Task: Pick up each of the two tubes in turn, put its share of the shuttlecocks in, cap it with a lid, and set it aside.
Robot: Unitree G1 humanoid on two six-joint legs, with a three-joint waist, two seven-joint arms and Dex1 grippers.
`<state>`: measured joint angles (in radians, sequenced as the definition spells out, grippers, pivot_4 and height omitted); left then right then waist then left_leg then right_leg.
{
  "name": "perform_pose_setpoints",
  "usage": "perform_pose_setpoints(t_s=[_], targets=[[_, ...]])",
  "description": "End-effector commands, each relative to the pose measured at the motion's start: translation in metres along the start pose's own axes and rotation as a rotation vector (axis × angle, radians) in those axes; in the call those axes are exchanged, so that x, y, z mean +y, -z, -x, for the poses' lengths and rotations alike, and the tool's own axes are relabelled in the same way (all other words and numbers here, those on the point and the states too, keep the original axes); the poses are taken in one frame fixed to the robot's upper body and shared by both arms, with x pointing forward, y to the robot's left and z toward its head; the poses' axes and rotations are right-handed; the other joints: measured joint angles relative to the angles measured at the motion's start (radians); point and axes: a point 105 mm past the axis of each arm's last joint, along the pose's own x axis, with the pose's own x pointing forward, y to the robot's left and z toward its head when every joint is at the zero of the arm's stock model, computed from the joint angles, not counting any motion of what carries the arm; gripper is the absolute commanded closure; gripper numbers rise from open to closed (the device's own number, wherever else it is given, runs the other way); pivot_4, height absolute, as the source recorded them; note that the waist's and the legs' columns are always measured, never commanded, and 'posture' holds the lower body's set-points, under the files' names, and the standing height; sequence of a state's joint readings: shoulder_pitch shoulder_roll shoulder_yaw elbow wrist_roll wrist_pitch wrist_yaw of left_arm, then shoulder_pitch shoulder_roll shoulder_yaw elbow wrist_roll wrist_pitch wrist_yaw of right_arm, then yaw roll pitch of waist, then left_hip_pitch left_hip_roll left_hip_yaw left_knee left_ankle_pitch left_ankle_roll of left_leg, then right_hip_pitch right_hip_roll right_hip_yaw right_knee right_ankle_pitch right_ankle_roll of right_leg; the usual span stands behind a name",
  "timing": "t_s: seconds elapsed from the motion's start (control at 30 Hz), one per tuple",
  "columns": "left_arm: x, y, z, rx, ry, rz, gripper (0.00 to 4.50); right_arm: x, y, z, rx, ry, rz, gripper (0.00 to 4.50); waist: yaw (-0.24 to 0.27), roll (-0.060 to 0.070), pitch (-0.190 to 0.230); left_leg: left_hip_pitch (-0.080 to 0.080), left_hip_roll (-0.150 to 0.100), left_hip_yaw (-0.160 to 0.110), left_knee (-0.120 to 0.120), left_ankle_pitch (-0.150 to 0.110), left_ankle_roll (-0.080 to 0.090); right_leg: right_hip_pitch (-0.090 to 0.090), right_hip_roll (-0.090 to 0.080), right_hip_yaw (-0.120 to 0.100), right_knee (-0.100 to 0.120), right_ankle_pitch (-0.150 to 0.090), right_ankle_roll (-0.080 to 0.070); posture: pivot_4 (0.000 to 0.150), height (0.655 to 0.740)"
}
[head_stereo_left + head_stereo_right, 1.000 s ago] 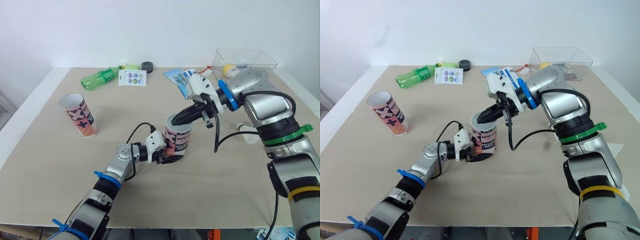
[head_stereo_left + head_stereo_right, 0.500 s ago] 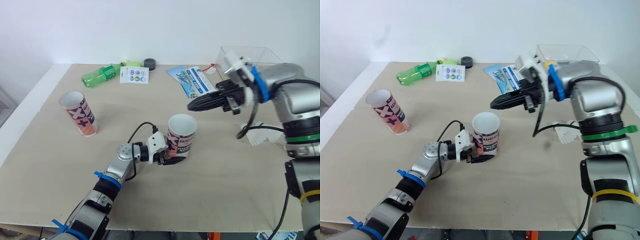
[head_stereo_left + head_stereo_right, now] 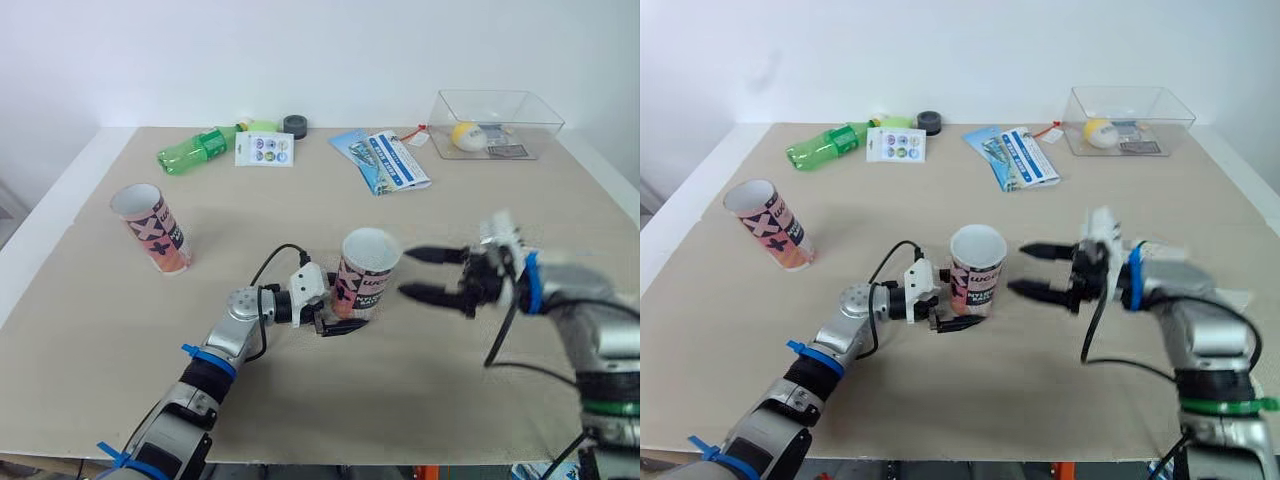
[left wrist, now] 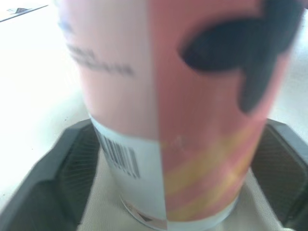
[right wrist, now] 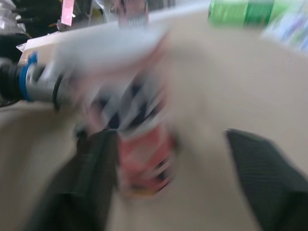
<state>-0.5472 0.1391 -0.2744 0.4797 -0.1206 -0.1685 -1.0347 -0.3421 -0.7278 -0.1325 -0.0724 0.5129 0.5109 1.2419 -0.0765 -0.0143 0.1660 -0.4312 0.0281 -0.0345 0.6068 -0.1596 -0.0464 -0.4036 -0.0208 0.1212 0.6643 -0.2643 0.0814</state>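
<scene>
The left gripper point(image 3: 338, 322) is open around the base of the near tube point(image 3: 368, 275), a stiff cardboard cylinder in a glossy pink-and-white printed wrap. The tube stands roughly upright at the middle of the matte beige table point(image 3: 300, 400), long axis vertical and mouth open upward. The right gripper point(image 3: 405, 272) hangs just beside it on the robot's right, its black fingers spread and empty, tips towards the tube wall (the free hand for loading, I judge). The second tube point(image 3: 152, 227) stands well apart on the left.

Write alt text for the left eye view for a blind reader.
On a beige table, the left gripper is open around an upright open pink tube near its base, while the right gripper hovers open beside it. A second tube stands off to the left; a green bottle and clear bin sit at the back.
</scene>
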Motion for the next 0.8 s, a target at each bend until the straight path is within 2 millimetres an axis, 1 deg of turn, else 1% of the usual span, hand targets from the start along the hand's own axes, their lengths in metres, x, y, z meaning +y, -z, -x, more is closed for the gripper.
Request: perform_pose_setpoints(t_s=[0.03, 0.17, 0.23, 0.37, 0.6, 0.7, 0.8], targets=[[0.0, 0.009, 0.007, 0.04, -0.009, 0.011, 0.0, 0.007, -0.011, -0.002, -0.031, 0.02, 0.085, 0.03, 0.0, -0.001, 0.001, 0.0, 0.0, 0.0, 0.0, 0.0, 0.0, 0.0, 0.0, 0.0, 0.0, 0.0, 0.0, 0.15, 0.74], [-0.001, 0.005, 0.009, 0.019, -0.002, 0.003, 0.0, 0.012, 0.001, -0.006, -0.044, 0.013, 0.041, 0.03, 0.0, -0.004, 0.003, 0.001, 0.0, -0.001, 0.001, 0.001, 0.0, 0.001, 0.0, -0.001, 0.0, 0.001, 0.0, 0.15, 0.74], [-0.002, 0.004, 0.013, 0.017, 0.008, -0.007, 0.0, 0.017, 0.013, -0.01, -0.029, -0.001, 0.018, 0.03, 0.001, -0.005, 0.003, 0.001, 0.0, -0.001, 0.001, 0.001, 0.0, 0.001, 0.0, 0.0, 0.0, 0.001, 0.0, 0.15, 0.74], [-0.005, 0.001, 0.026, 0.03, 0.023, -0.04, 0.0, 0.021, 0.03, -0.026, -0.028, -0.012, 0.021, 0.03, -0.001, -0.005, 0.003, 0.001, 0.001, -0.001, -0.001, 0.001, 0.0, 0.001, 0.002, 0.0, 0.0, 0.0, -0.002, 0.15, 0.74], [-0.006, -0.006, 0.046, 0.038, 0.019, -0.065, 0.0, 0.016, 0.041, -0.046, -0.038, -0.002, 0.064, 0.03, 0.001, -0.006, 0.004, 0.001, 0.002, -0.001, -0.002, 0.001, 0.0, 0.0, 0.002, -0.001, 0.0, 0.001, -0.002, 0.15, 0.74], [-0.01, -0.012, 0.054, 0.023, 0.022, -0.057, 0.0, 0.017, 0.043, -0.053, -0.04, -0.014, 0.076, 0.03, 0.002, -0.007, 0.005, 0.001, 0.002, -0.001, -0.002, 0.001, 0.0, 0.0, 0.002, -0.001, 0.0, 0.0, -0.003, 0.15, 0.74], [-0.013, -0.015, 0.062, 0.022, 0.02, -0.033, 0.0, 0.017, 0.046, -0.059, -0.046, -0.02, 0.076, 0.03, 0.002, -0.007, 0.005, 0.001, 0.002, -0.002, -0.002, 0.001, 0.0, 0.0, 0.002, -0.002, 0.0, 0.0, -0.003, 0.15, 0.74]])
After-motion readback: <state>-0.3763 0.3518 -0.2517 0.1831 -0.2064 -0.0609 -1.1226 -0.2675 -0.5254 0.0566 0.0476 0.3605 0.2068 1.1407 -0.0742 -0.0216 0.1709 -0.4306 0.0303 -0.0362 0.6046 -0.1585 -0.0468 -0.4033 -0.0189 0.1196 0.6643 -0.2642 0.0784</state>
